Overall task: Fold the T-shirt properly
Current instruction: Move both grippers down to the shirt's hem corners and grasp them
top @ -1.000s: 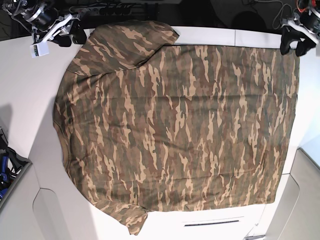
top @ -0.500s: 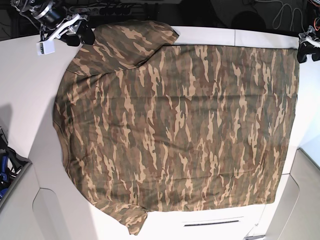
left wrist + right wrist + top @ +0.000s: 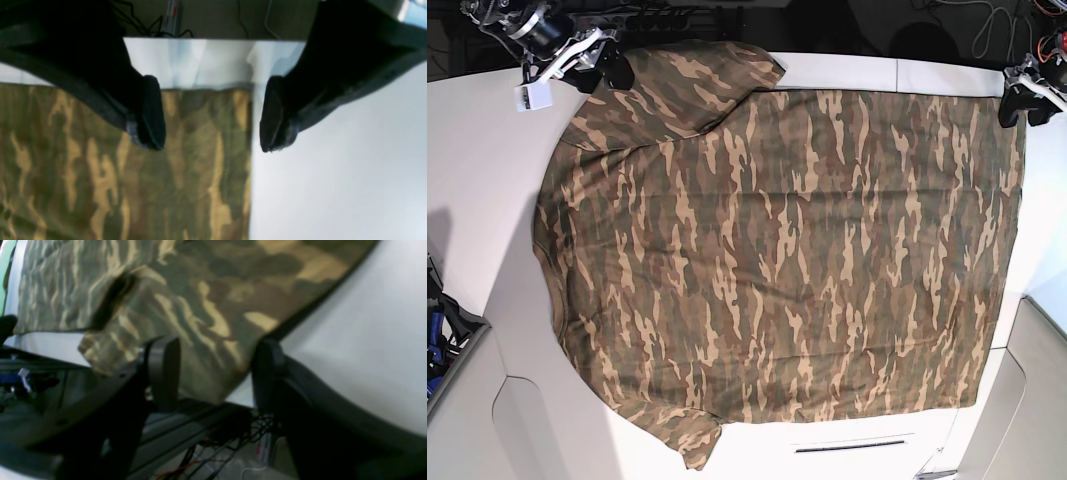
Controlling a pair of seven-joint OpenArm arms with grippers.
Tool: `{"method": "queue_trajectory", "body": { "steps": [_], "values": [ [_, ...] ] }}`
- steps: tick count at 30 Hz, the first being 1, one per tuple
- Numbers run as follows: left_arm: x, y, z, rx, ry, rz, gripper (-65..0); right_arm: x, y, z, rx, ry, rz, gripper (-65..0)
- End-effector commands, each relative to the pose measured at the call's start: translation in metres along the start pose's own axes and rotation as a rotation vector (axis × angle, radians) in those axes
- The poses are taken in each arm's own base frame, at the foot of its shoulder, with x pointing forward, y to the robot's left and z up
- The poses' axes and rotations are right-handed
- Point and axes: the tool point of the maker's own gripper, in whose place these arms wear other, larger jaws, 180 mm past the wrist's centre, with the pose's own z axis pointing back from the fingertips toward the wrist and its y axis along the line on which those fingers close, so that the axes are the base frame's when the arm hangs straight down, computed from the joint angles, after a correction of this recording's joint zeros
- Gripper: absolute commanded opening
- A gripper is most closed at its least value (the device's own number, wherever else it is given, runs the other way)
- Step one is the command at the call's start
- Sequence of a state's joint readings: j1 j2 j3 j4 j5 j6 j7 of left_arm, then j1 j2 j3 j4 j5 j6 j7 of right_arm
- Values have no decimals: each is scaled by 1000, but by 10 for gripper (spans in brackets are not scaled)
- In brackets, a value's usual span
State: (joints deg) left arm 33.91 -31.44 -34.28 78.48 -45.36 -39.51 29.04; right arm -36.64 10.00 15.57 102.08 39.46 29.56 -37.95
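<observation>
Shirt [image 3: 777, 260] soft, light, floppy; flat on table [image 3: 487, 180]. Best pinched at far corners. Left gripper [image 3: 211, 116] spread over hem corner; right gripper [image 3: 213, 373] spread at sleeve.

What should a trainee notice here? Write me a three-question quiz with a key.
1. True or false: the left claw is shut on the T-shirt.
2. The right claw is open at which part of the shirt? A sleeve, B hem corner, C middle.
3. Fill in: the shirt lies spread flat on the white ___.
Key: 1 false, it is open over the hem corner. 2 A. 3 table.
</observation>
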Motion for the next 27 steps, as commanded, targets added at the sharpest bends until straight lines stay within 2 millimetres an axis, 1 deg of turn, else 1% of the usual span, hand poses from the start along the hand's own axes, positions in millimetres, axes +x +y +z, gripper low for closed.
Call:
{"method": "queue_trajectory", "body": {
  "steps": [1,6,11,12,13,15,16,17,18,20,21,23,27],
  "values": [
    [2,0,1,-6,15,-28,-175,5,8,1,30,-18,9,-313],
    [2,0,1,-6,16,-29,-175,-4,24,-7,77,10,19,-314],
    [6,0,1,-4,-7,-32,-176,-6,28,-9,87,18,24,-320],
    [6,1,1,-4,-6,-32,-176,-6,28,-9,87,19,24,-338],
    [6,1,1,-3,-5,-34,-178,-6,29,-9,87,18,24,-369],
    [4,2,1,2,3,-44,-184,-6,29,-9,87,18,24,-455],
    [4,2,1,2,2,-43,-200,-6,29,-9,87,18,24,-502],
    [4,2,1,1,2,-43,-234,-6,29,-9,88,18,24,-541],
    [5,1,1,1,1,-43,-289,-5,29,-10,88,16,25,-575],
    [6,1,1,1,-7,-43,-451,-4,29,-10,88,12,25,-633],
    [8,1,1,1,-18,-43,-529,-4,29,-10,88,12,25,-650],
    [11,1,1,0,-38,-43,-650,-4,29,-10,88,12,25,-650],
    [15,1,1,0,-51,-44,-650,-5,30,-9,94,15,25,-650]
  ]
}}
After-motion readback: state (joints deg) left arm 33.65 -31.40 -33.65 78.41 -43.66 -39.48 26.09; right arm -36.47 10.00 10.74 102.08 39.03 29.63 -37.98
